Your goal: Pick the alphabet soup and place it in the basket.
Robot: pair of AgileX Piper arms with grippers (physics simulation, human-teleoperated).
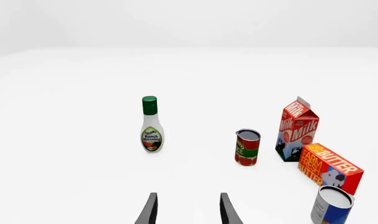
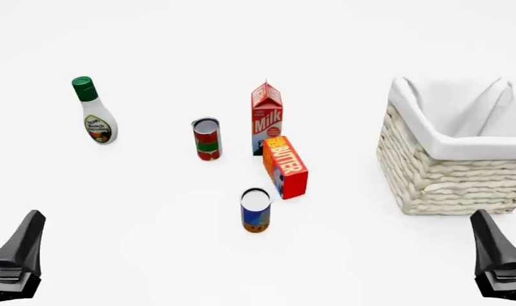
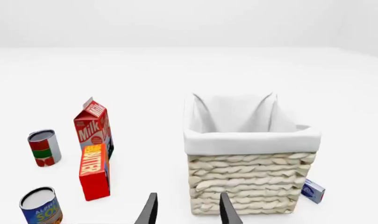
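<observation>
Grippers first: the left gripper (image 2: 18, 258) and right gripper (image 2: 500, 262) wait at the near edge, fingers spread, grasping nothing. Beyond them the alphabet soup (image 2: 256, 210) stands untouched just before the butter box (image 2: 286, 167), well apart from the basket (image 2: 449, 172) farther right, so the whole pick and placement seems left.

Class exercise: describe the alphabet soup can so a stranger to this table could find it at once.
Start at the wicker basket, then look left past the butter box. The alphabet soup stands nearest the arms. Its label is blue over orange-brown, unlike the red-and-green can farther back.
</observation>
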